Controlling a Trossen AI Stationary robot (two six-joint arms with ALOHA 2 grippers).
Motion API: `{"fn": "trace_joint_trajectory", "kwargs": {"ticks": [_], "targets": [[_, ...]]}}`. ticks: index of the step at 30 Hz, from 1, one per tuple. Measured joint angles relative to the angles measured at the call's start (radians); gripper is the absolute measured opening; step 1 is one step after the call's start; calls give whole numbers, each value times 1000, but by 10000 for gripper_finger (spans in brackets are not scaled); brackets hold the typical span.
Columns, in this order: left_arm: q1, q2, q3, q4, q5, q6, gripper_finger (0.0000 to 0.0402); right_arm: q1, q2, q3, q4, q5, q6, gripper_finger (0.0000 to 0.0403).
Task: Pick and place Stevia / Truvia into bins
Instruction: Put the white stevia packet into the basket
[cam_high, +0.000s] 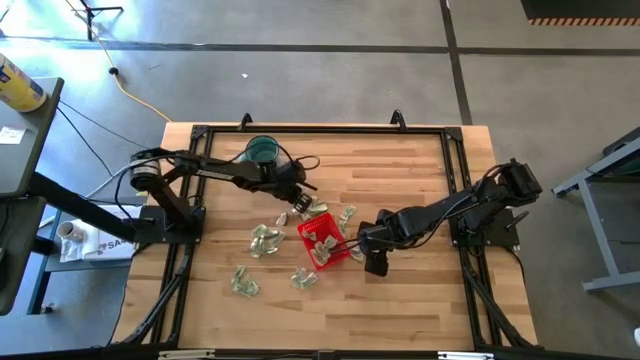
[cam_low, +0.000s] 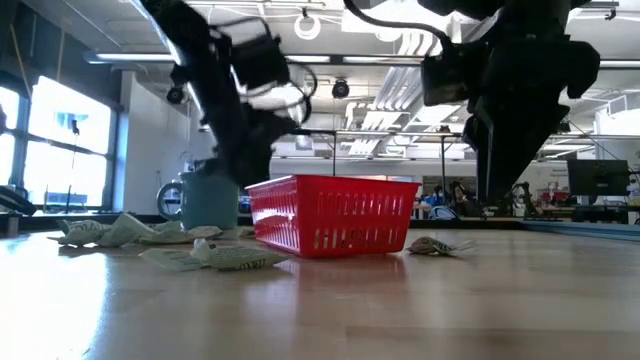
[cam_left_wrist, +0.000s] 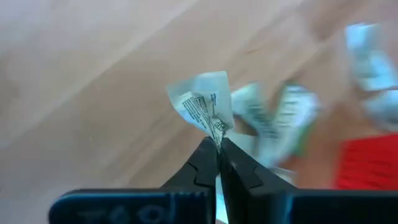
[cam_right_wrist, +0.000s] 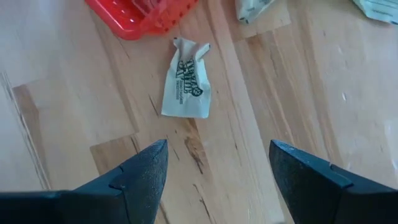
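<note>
High view, straight down on a wooden table (cam_high: 420, 190): the red bin (cam_high: 325, 241) sits near the frame's centre with a few sachets inside, and more pale green-and-white sachets lie scattered to its left, lower left and upper right. The left tool (cam_high: 297, 205), just above and left of the bin, is clenched on one crumpled sachet (cam_left_wrist: 202, 104), pinched by its corner and lifted off the wood. The right tool (cam_right_wrist: 217, 165), at the bin's right edge, hangs released with its jaws wide apart over another flat sachet (cam_right_wrist: 185, 79) lying beside the bin's corner. A teal mug (cam_high: 262, 151) stands at upper centre. To finish well, the left arm should probably carry its sachet fully over the bin before letting go, since the corner grip looks slight.
</note>
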Motion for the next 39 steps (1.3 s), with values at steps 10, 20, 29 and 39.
{"fn": "trace_joint_trajectory", "kwargs": {"ticks": [10,20,29,39], "targets": [[-241,-141,129,-65,64,49,32,0,-50,0,-89,52,-10,271],[-368,-3,128,86,61,-3,172,-13,-51,-27,-37,9,-76,268],[-397,-129,128,-279,-27,-111,298,19,15,-27,145,15,-244,268],[-489,-296,128,-639,-237,-324,251,18,156,-27,276,95,-134,261]]}}
